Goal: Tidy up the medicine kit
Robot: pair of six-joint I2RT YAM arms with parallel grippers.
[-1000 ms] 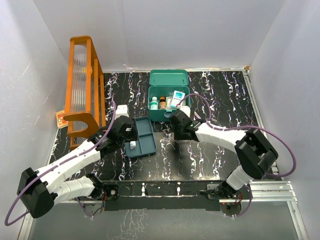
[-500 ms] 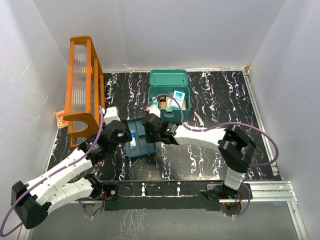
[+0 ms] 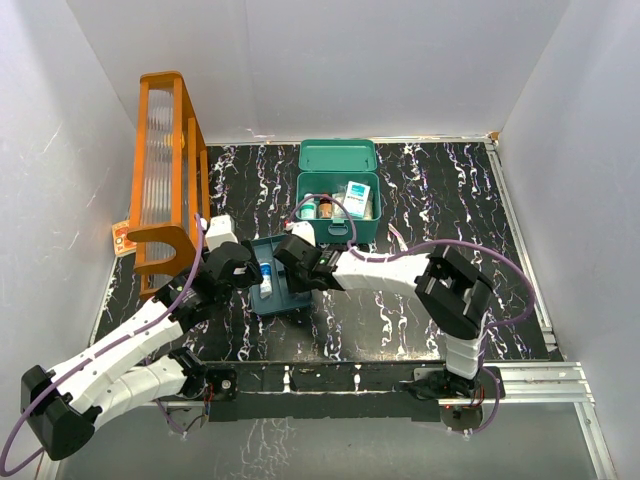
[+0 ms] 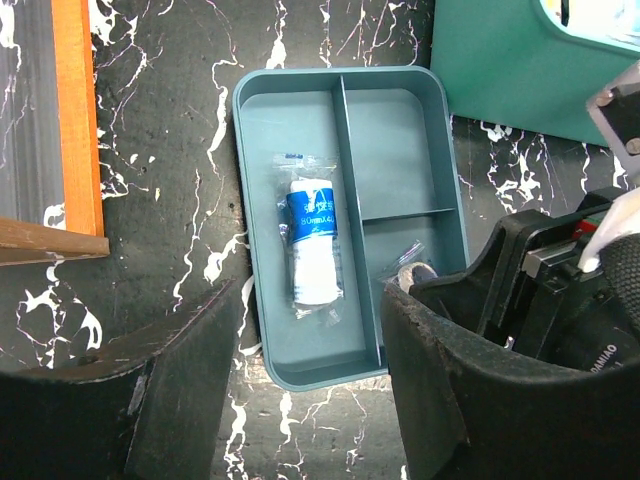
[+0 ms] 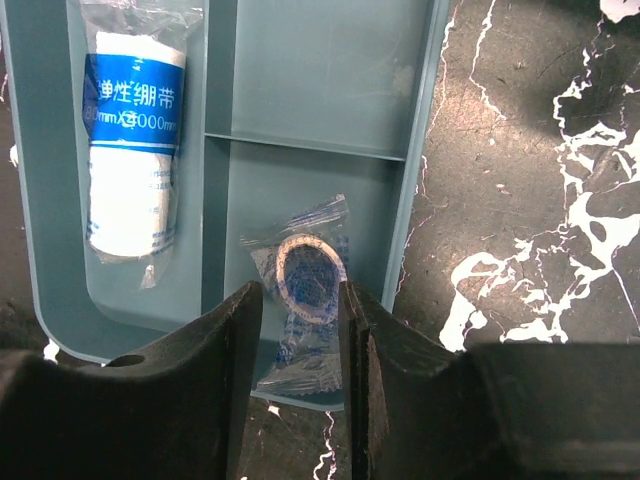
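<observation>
Landmark: the flat blue-teal divided tray [image 4: 400, 150] on the black marbled table [image 3: 420, 300]; every place below is told from it.
My left pincer [image 4: 312, 300]: released, jaws wide, nothing between them. It hovers over the tray's near end, one finger outside the left rim and the other above the near right part.
My right pincer [image 5: 300, 292]: above the tray's small near-right compartment, with its fingers parted to either side of a wrapped tape ring. I cannot tell whether the pads press on the packet or only flank it.
Tape ring [image 5: 305, 278]: sealed in a clear wrapper with blue print. It lies flat in that small compartment, and the wrapper's end reaches the tray's near rim.
Bandage roll [image 4: 312, 240]: white with a blue label, sealed in clear film. It lies lengthwise in the tray's long left compartment, touched by neither pincer.
Medicine kit [image 3: 365, 228]: a teal-green box just beyond the tray's far right corner, right up against it in my left wrist view. Its lid is hinged back open, and bottles and small cartons stand inside.
Orange rack [image 3: 165, 170]: tall and upright, to the left of the tray.
Small printed card [image 3: 122, 238]: on the far side of the rack from the tray.
My arms: both reach in over the tray, the right one crossing from the tray's right side.
</observation>
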